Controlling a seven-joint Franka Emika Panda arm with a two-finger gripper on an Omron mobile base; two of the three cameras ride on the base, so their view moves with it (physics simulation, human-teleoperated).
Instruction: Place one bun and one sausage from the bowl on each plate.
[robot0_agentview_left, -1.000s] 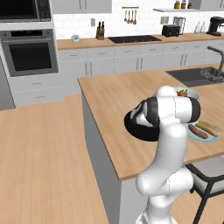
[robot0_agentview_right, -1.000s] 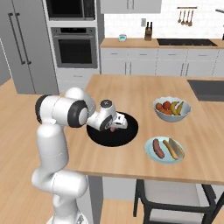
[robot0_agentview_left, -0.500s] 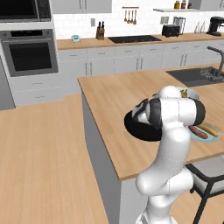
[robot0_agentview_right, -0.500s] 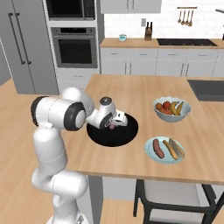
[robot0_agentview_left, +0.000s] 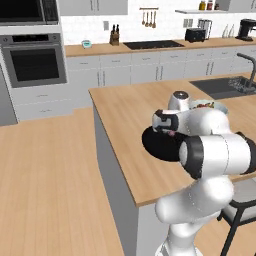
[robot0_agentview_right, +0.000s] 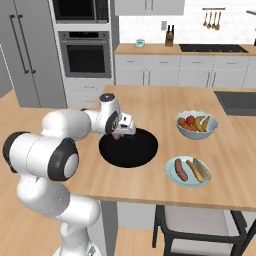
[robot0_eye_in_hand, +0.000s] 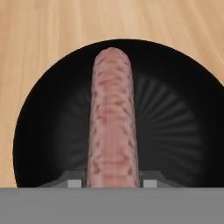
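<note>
While we read the hand view, the sausage (robot0_eye_in_hand: 112, 118) sits pinched between our fingers (robot0_eye_in_hand: 151, 178), running lengthwise straight out from the hand over the middle of the black bowl (robot0_eye_in_hand: 175, 109). We can't tell if it is just clear of the dish floor or touching it; the right base view puts our gripper (robot0_agentview_right: 119, 134) low over the bowl's left part.

Progress, as we judge it: the pale blue plate (robot0_agentview_right: 172, 176) near the front edge of the surface already carries a sausage (robot0_agentview_right: 180, 169) and a bun (robot0_agentview_right: 199, 169) side by side, so one plate looks done. We see nothing else in the bowl besides the piece we hold. We can't locate the red-rimmed plate in these frames, so whether its bun is already placed is unknown. What's left, at least: carry this sausage to that second plate.

Room: the wooden surface (robot0_agentview_right: 150, 100) is bare behind and to the left of the bowl. On the right, the white fruit bowl (robot0_agentview_right: 196, 124) stands near the bowl's far right and just behind the blue plate. The left edge of the surface is close to the bowl in the left base view (robot0_agentview_left: 160, 145), so we'd avoid swinging low that way.
</note>
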